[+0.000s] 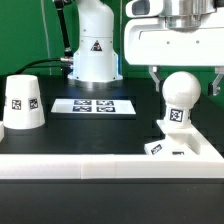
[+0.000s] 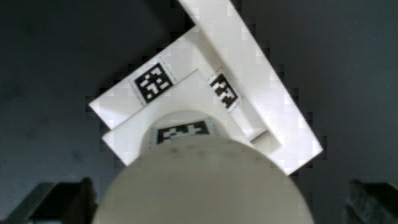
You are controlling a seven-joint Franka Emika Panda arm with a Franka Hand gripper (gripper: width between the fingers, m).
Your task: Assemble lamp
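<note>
The ball-shaped bulb stands upright with its tagged neck in the low angular base at the exterior view's right. My gripper hangs over it, jaws open, one finger on each side of the ball and neither touching it. In the wrist view the bulb fills the middle, the base lies beyond it, and my dark fingers show at both edges with a gap to the bulb. The tapered shade stands mouth down at the exterior view's left, apart from the rest.
The marker board lies flat on the black table between the shade and the base. A long white rail runs along the front edge. The arm's white pedestal stands at the back.
</note>
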